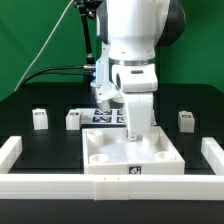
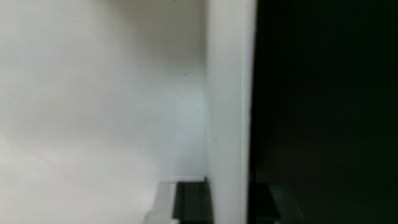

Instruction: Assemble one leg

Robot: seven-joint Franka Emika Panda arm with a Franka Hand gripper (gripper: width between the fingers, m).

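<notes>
The white square panel [image 1: 108, 166] lies at the front middle of the table. My gripper [image 1: 136, 132] points straight down over the panel's back middle part. It is shut on the panel's back rim. In the wrist view the rim [image 2: 231, 90] is a narrow white strip running away from between the dark fingers [image 2: 192, 205], with the panel's white surface [image 2: 89, 110] beside it and the black table on the other side. Three legs stand on the table: two on the exterior view's left [image 1: 40, 118] [image 1: 73, 119] and one on its right [image 1: 186, 120].
The marker board [image 1: 104, 117] lies behind the panel. Long white rails border the work area on the exterior view's left [image 1: 9, 155], on its right [image 1: 213, 156] and along the front [image 1: 60, 187]. A black cable hangs behind the arm.
</notes>
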